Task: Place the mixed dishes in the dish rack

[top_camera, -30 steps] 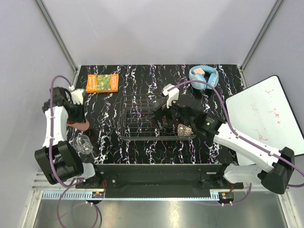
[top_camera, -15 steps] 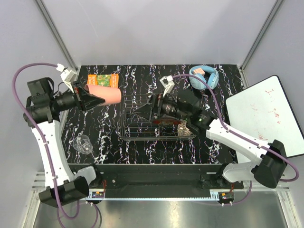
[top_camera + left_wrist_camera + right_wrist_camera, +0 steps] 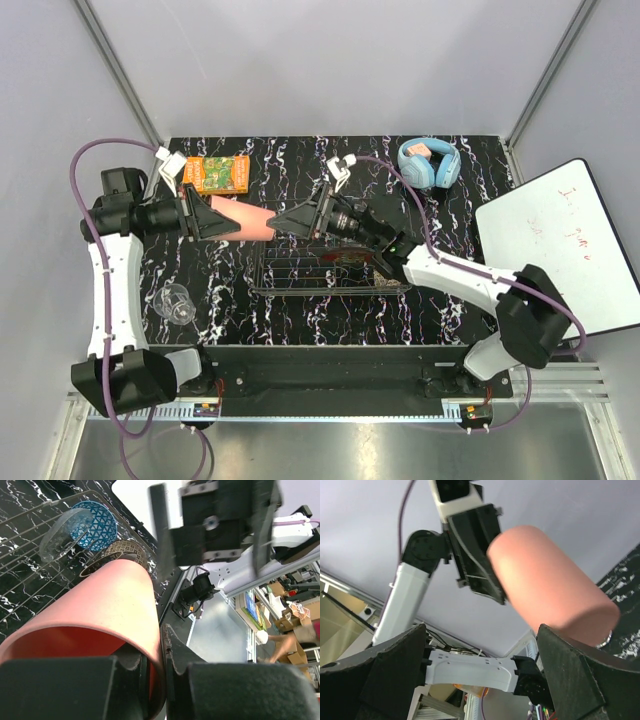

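A salmon-pink cup [image 3: 240, 218] hangs sideways in the air, left of the dish rack [image 3: 300, 280]. My left gripper [image 3: 205, 218] is shut on the cup's rim [image 3: 157, 645], one finger inside and one outside. My right gripper [image 3: 285, 220] stands open and faces the cup's closed end [image 3: 555, 590], which sits close to one right finger [image 3: 590, 680]. I cannot tell whether they touch. In the rack lie a blue patterned bowl [image 3: 95, 525], a clear glass bowl [image 3: 60, 535] and a beige patterned bowl [image 3: 117, 555]. A clear stemmed glass [image 3: 178, 303] lies near the table's left front.
An orange-green book [image 3: 215, 173] lies at the back left and light blue headphones [image 3: 428, 163] at the back right. A whiteboard [image 3: 560, 250] leans off the table's right side. The right arm stretches across the top of the rack.
My left arm has carried the cup to the right, toward the rack. My right gripper has reached left over the rack until its open jaws meet the cup's closed end.
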Tool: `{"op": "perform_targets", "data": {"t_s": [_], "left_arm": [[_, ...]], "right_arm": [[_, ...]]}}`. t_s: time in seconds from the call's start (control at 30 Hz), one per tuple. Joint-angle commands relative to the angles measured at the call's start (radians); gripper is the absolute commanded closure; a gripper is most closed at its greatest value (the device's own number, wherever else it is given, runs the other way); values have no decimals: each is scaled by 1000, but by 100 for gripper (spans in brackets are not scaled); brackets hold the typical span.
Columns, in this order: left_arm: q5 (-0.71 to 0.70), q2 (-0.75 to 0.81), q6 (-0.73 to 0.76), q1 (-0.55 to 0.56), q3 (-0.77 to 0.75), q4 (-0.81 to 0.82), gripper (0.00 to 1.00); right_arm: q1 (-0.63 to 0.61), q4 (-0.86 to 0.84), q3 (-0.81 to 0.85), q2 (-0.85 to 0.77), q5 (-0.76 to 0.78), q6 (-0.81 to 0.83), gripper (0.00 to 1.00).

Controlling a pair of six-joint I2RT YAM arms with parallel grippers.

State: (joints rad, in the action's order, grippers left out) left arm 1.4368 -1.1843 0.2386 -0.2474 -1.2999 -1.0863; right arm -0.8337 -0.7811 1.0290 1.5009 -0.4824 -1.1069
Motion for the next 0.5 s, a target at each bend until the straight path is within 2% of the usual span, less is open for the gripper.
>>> {"op": "perform_targets", "data": {"t_s": [0.0, 0.27, 0.37, 0.47], "left_arm": [[249, 32, -2, 11, -36, 29, 100], [249, 32, 10, 13, -52, 29, 100], [249, 34, 8, 20, -52, 26, 100], [247, 37, 10, 57, -45, 22, 100]], "right_arm": [[5, -23, -41, -11, 13, 42, 0], [5, 157, -55, -96, 87, 246, 0], [5, 115, -75, -71, 93, 226, 0], [5, -12, -86, -5, 59, 150, 0]]}}
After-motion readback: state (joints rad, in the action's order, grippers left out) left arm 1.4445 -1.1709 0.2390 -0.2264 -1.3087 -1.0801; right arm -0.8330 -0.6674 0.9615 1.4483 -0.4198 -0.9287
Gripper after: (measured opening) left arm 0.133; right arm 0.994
